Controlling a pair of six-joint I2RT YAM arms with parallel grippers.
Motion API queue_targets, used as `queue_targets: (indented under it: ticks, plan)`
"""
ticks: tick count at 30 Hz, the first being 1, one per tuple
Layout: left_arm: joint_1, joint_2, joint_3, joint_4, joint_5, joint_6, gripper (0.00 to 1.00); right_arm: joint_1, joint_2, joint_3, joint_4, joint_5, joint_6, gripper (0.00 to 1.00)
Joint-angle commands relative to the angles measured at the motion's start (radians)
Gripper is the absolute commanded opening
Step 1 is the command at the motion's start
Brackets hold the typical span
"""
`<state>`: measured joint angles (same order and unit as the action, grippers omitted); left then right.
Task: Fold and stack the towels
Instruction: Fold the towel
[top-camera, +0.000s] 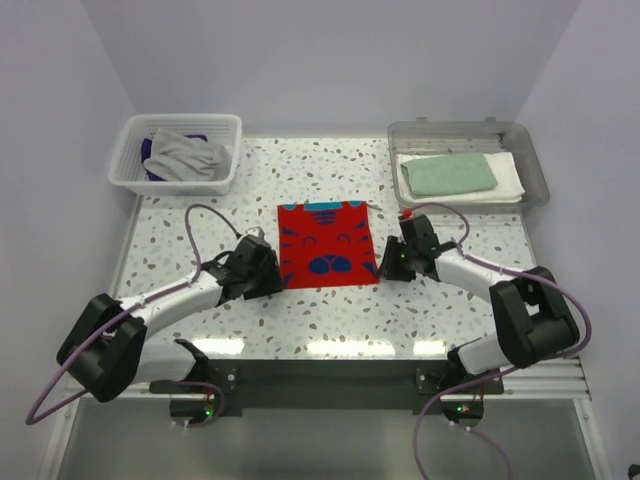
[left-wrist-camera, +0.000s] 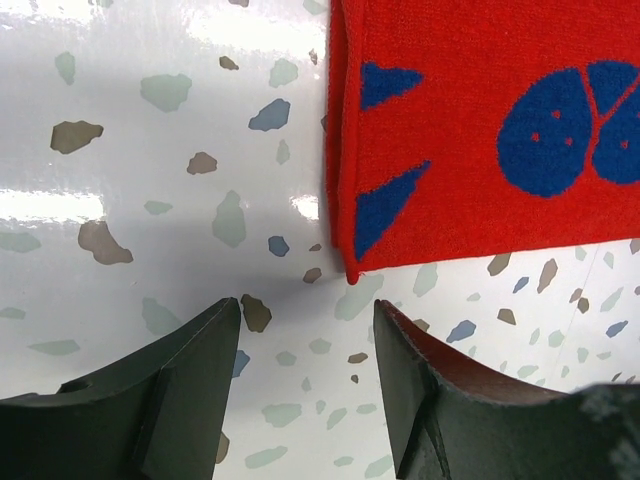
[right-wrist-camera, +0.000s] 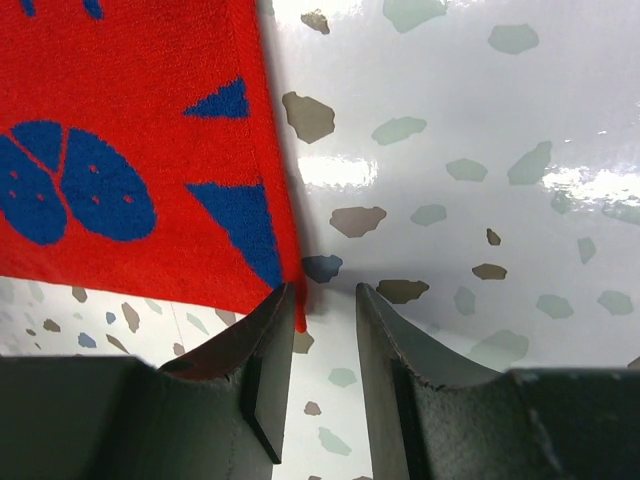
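Far-left corner: white slatted basket (top-camera: 128, 160). A grey towel (top-camera: 190, 155) is bunched inside it, and a dark purple towel (top-camera: 150, 152) shows under its left side.

Left gripper (top-camera: 268, 268) is low over the table (top-camera: 300, 325), just off the near-left corner of the patterned towel (top-camera: 326, 244). Wrist view: left gripper (left-wrist-camera: 307, 315) has its jaws spread wide with nothing between them, only speckled tabletop. The towel corner (left-wrist-camera: 352, 270) lies just ahead of the gap and is not touching either finger.

The patterned towel lies flat mid-table, red with blue markings and a turquoise band along the far edge. Its edges run square to the table, and its left edge looks thick and rolled. Bare tabletop surrounds it, with narrow margins toward the basket and the tray.

Right gripper (top-camera: 392, 262) is at the towel's near-right corner. Wrist view: right gripper (right-wrist-camera: 325, 295) has its jaws parted only narrowly. The red corner (right-wrist-camera: 298, 315) sits at the mouth of the gap against the left-hand finger (right-wrist-camera: 255, 370), not pinched. Contact cannot be told.

Far-right corner: clear grey tray (top-camera: 535, 165). It holds a folded mint towel (top-camera: 448, 174) on top of a folded white towel (top-camera: 508, 182).
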<state>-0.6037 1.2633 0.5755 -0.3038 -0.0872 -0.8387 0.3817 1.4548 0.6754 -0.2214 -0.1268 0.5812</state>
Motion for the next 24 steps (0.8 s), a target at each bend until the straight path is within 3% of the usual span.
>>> queue_targets:
  ticks: [1, 16, 24]
  plan:
    - [-0.004, 0.008, -0.003, 0.04, -0.017, -0.025, 0.61, 0.006, 0.007, -0.019, 0.04, -0.028, 0.032, 0.35]
    - [-0.005, 0.021, 0.003, 0.04, -0.014, -0.022, 0.61, 0.016, 0.027, -0.039, 0.011, -0.079, 0.04, 0.35]
    - [-0.013, 0.021, 0.009, 0.042, -0.009, -0.023, 0.6, 0.026, 0.045, -0.033, 0.011, -0.096, 0.045, 0.29]
